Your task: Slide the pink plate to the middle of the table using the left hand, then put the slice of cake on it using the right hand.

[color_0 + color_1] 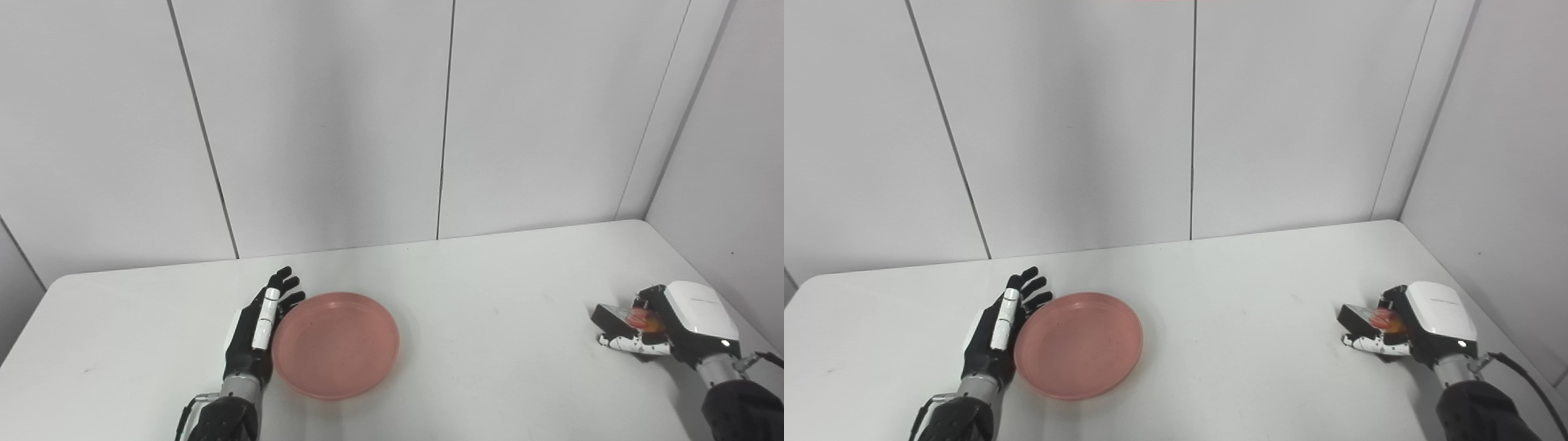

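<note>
Beside pink plate (335,345), left robot hand (260,324), right robot hand (664,323) clasping cake slice (618,317)

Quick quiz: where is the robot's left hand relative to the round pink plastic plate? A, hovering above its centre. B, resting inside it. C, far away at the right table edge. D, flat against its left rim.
D: the left hand lies open against the left rim of the round pink plastic plate.
</note>
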Robot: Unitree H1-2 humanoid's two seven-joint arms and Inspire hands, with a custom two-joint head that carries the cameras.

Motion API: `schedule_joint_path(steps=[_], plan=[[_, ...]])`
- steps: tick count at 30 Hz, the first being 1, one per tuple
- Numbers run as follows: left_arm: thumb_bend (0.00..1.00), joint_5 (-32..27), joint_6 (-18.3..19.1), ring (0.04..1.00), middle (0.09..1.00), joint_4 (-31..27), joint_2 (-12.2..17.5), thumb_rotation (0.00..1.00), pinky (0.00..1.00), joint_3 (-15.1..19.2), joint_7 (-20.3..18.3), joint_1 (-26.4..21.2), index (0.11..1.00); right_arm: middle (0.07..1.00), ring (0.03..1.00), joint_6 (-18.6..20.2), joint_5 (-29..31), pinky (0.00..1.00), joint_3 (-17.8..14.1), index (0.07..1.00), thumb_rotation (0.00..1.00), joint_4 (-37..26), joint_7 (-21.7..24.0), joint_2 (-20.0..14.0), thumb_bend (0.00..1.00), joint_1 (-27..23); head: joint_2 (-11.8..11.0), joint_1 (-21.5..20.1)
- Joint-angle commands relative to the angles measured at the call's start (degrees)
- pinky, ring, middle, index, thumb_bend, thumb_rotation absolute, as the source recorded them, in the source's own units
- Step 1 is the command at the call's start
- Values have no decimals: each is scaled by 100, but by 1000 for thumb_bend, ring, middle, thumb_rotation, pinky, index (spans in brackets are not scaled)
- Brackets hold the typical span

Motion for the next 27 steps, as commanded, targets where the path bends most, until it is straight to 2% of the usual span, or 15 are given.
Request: schedule_joint_path(steps=[1, 6, 10, 13, 15, 20, 27], plan=[[761, 75, 101, 808, 860, -87, -13, 927, 811, -73, -51, -17, 845, 219, 162, -217, 15, 115, 26, 248, 437, -95, -81, -142, 606, -35, -2, 15], [741, 145, 142, 799, 857, -131, -36, 924, 805, -89, 30, 3, 841, 218, 163, -202, 116, 118, 3, 244, 410, -246, -37, -141, 620, -13, -5, 34], [734, 179, 161, 802, 858, -165, -53, 932, 806, -100, 20, 17, 845, 216, 162, -446, 188, 119, -13, 238, 409, -266, -156, -163, 630, -50, 1, 69], [731, 158, 184, 803, 861, -195, -91, 930, 813, -93, 23, 21, 850, 227, 174, -419, 212, 131, -66, 242, 415, -716, -28, -190, 635, -53, 0, 185], [724, 170, 232, 803, 867, -243, -129, 925, 818, -94, 66, 30, 851, 238, 182, -421, 257, 137, -108, 253, 369, -990, 75, -214, 631, -42, -1, 276], [730, 213, 268, 810, 869, -347, -241, 916, 819, -122, 199, 60, 848, 243, 177, -518, 399, 132, -236, 267, 337, -1858, 318, -212, 626, -78, -23, 541], [724, 363, 303, 817, 874, -416, -390, 927, 811, -204, 363, 89, 853, 241, 174, -931, 270, 128, -102, 270, 420, -2499, 471, -93, 615, -537, 4, 984]])
